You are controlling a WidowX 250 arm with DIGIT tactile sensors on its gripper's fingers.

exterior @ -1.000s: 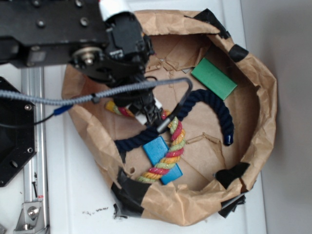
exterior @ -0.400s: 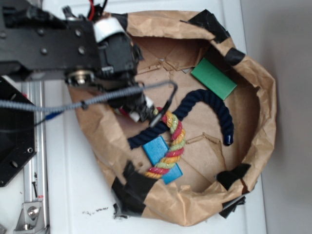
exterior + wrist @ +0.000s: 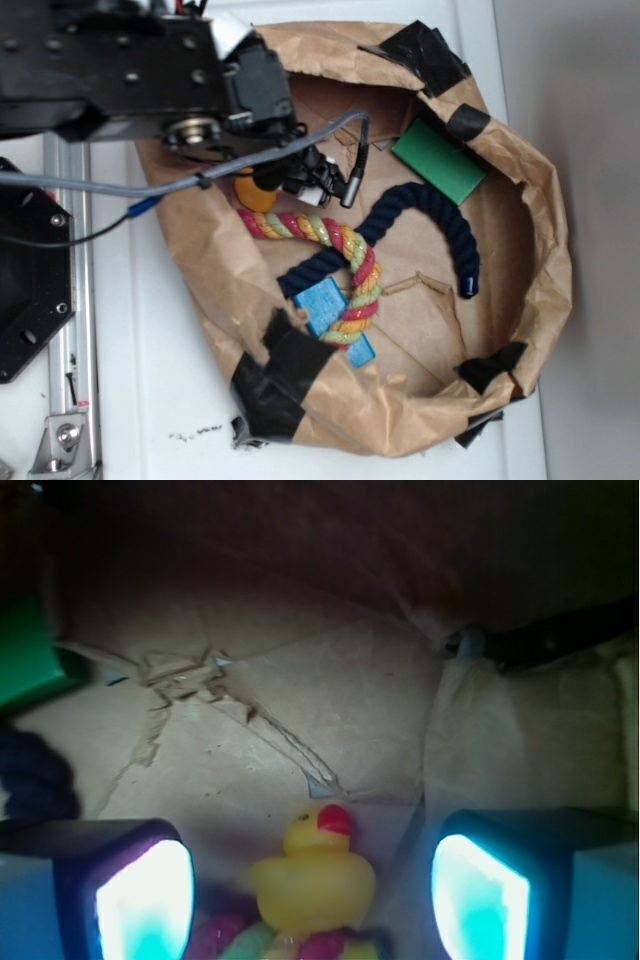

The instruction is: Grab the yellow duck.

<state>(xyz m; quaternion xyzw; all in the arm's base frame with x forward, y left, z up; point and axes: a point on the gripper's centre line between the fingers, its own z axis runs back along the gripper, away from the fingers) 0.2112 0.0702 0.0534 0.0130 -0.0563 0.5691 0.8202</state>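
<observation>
Fingers of my gripper [image 3: 312, 890] stand spread, now bracketing the yellow duck [image 3: 313, 875], which sits untouched against the braided rope [image 3: 340, 262] inside the paper bag [image 3: 545, 250]. Since a second ago I've swung up and slightly right off the navy rope [image 3: 440, 215], so closing looks next.

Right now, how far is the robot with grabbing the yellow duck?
Done: the approach. In the wrist view the yellow duck sits between the two open fingers of the pincer, inside the paper basket, touching the braided rope. In hand: lining up; the fingers stand apart from the duck on both sides. Left: close the pincer on the duck and lift it out.
</observation>
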